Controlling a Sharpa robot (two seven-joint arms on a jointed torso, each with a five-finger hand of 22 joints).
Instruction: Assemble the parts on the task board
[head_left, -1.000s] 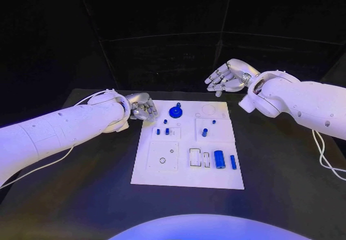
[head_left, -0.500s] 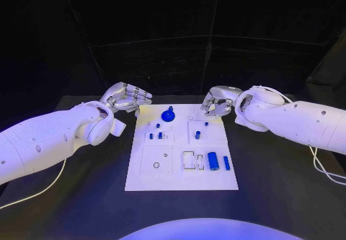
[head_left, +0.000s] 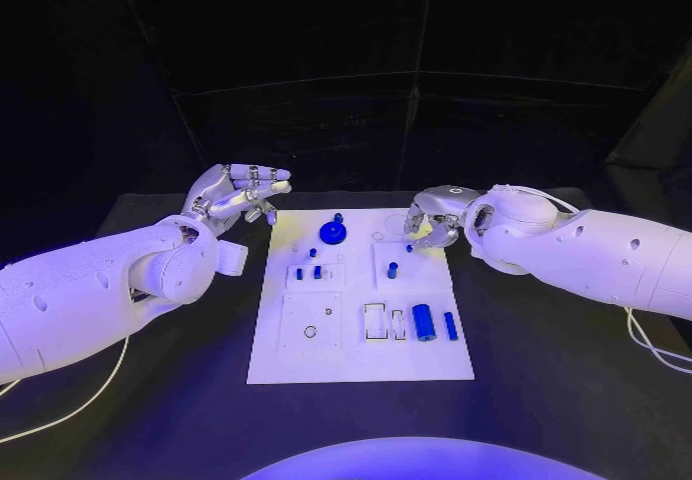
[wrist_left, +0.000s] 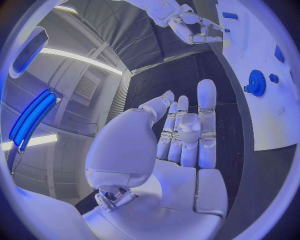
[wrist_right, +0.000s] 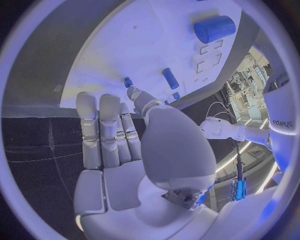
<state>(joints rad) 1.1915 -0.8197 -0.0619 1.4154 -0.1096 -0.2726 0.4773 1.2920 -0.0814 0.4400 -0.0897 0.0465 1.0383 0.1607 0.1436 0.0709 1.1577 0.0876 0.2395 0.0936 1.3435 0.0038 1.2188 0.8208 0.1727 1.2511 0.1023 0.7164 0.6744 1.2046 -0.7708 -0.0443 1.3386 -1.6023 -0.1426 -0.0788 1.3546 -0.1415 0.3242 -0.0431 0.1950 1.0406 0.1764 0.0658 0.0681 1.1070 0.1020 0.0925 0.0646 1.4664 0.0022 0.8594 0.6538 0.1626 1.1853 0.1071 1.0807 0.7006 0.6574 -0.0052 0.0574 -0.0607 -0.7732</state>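
Note:
The white task board (head_left: 361, 350) lies in the middle of the black table. A blue gear (head_left: 333, 233) stands at its far end, with two small blue pegs (head_left: 307, 272) nearer and a single peg (head_left: 392, 268) to their right. A thick blue cylinder (head_left: 424, 320) and a thinner one (head_left: 450, 326) lie near the board's right edge. My left hand (head_left: 238, 192) hovers beyond the far left corner, fingers extended and empty (wrist_left: 181, 145). My right hand (head_left: 433, 225) hangs over the far right corner, fingers bent down and holding nothing (wrist_right: 125, 150).
Several empty recesses (head_left: 384, 320) and a hole (head_left: 310, 330) mark the board's near half. Black table (head_left: 144, 400) surrounds the board on all sides. The thick cylinder (wrist_right: 214, 28) and a peg (wrist_right: 170, 78) lie ahead of my right hand's fingers.
My right hand has come down from high behind the board to its far right corner. My left hand has lifted away from the board's left edge. The camera has shifted slightly.

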